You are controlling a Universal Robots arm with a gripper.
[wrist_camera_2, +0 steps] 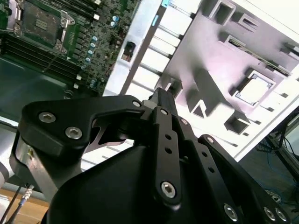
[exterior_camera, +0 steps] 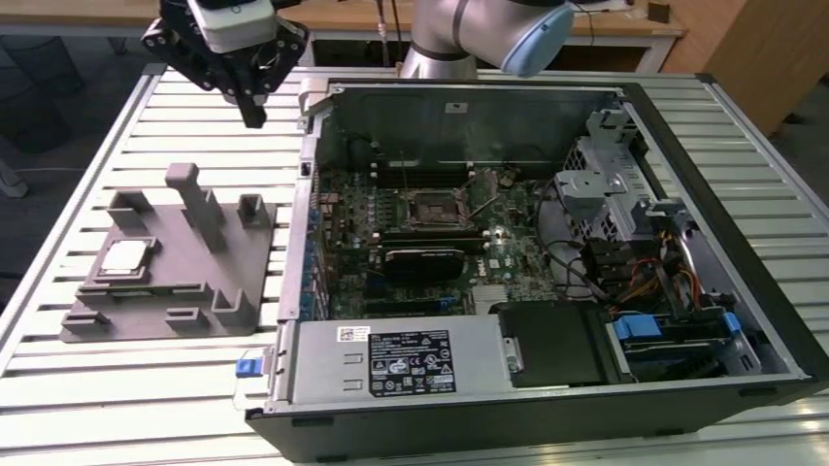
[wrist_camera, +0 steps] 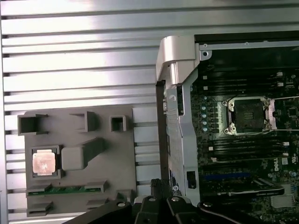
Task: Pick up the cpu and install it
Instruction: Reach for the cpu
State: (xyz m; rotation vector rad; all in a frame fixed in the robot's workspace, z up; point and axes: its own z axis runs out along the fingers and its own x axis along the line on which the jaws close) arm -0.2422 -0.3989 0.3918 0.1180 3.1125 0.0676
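- Cpu (exterior_camera: 124, 257) lies flat with its pale metal top up, in a square recess of the grey holder block (exterior_camera: 194, 282). It is on the side of the block towards the exterior view's left, and nothing touches it.
- Seen in the first wrist view, the cpu (wrist_camera: 44, 164) has a pinkish-silver sheen. A thin green strip (wrist_camera: 63, 190) sits in a slot of the block near it.
- Several posts stand up from the holder block. The block rests on the slatted metal bench (exterior_camera: 78, 388), just beside the open computer case (exterior_camera: 518, 427), on the exterior view's left of it.
- Black and pointing down, the claw (exterior_camera: 252, 115) hangs over the bench beyond the far end of the block. It is near the case's corner and well apart from the cpu. Its fingers are pressed together, with nothing between them.
- The arm (exterior_camera: 453, 39), silver with a pale blue joint cap, rises behind the case.
- Inside the case the green motherboard (exterior_camera: 388, 223) lies flat. Near its middle is the socket (exterior_camera: 428, 206), its black centre showing inside a metal rim.
- At the near end of the case the silver power supply (exterior_camera: 337, 374) carries a large black label (exterior_camera: 412, 374) and a small white label (exterior_camera: 352, 335). I can't make out the print on either.
- A blue tab (exterior_camera: 248, 366) sticks out at the case's corner beside the power supply.
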